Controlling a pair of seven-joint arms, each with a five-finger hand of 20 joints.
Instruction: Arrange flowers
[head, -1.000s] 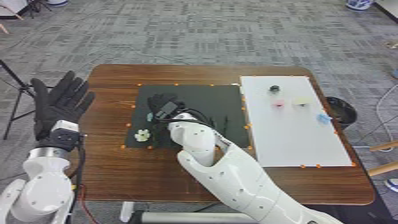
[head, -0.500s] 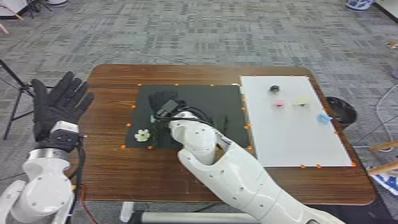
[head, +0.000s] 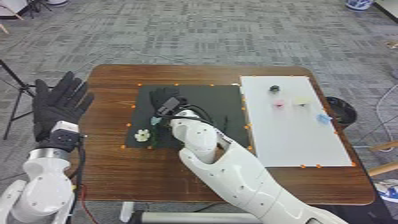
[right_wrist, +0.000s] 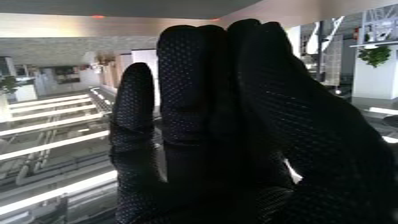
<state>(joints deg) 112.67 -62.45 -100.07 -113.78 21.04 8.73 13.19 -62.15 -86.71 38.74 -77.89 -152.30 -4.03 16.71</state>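
Taking 12 o'clock as the far edge of the worktop (head: 133, 175), I find the right hand (head: 163, 95) at 11 o'clock over the dark mat (head: 206, 93). Its fingers (right_wrist: 182, 75) are straight and mostly together, the outermost standing slightly apart. The left hand (head: 60, 112) is located at the worktop's 9 o'clock edge, fingers straight and slightly apart.

Flowers are recorded on both surfaces. On the mat, the white flower (head: 142, 135) lies at 8 o'clock; a pale blue flower (head: 155, 120), partly hidden, lies at its 1 o'clock, near the right hand. On the white sheet (head: 298, 145), the pink flower (head: 279, 103) is at 11 o'clock, the yellow flower (head: 302, 101) at 12, and the blue flower (head: 323, 118) at 3. A small dark item (head: 274, 89) sits beyond the pink flower.
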